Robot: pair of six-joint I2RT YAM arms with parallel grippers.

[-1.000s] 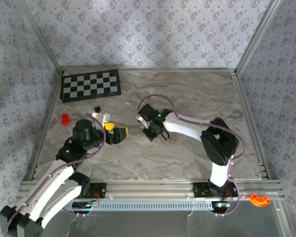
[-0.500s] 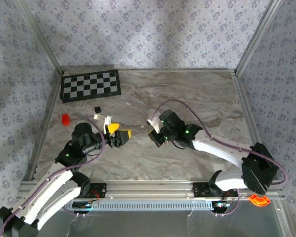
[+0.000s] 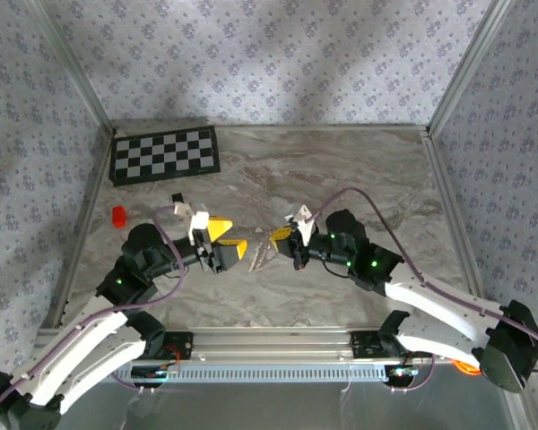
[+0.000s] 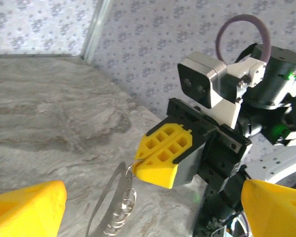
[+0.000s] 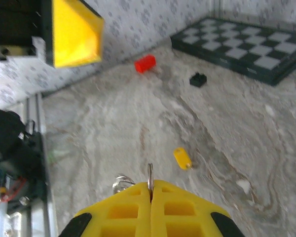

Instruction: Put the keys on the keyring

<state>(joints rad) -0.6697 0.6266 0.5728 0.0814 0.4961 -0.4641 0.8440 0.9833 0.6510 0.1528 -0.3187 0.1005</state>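
Observation:
My right gripper (image 3: 282,236) is shut on the keyring (image 3: 262,256), a thin silver ring with a short chain dangling below it above the marble. In the right wrist view the ring's edge (image 5: 150,174) sticks up between the closed yellow fingers (image 5: 123,207). A key with a yellow head (image 5: 182,158) lies flat on the table just beyond them. My left gripper (image 3: 227,239) stands open, facing the right one from the left. In the left wrist view the keyring (image 4: 121,210) hangs from the right gripper (image 4: 160,158), between the left gripper's wide-spread fingers (image 4: 27,210).
A checkerboard (image 3: 165,154) lies at the back left. A small red block (image 3: 118,216) and a small black cube (image 3: 176,197) sit near the left wall. Aluminium rails edge the table on every side.
The right arm has risen, lifting the keyring off the table. The left gripper has risen and moved right to face it, still open.

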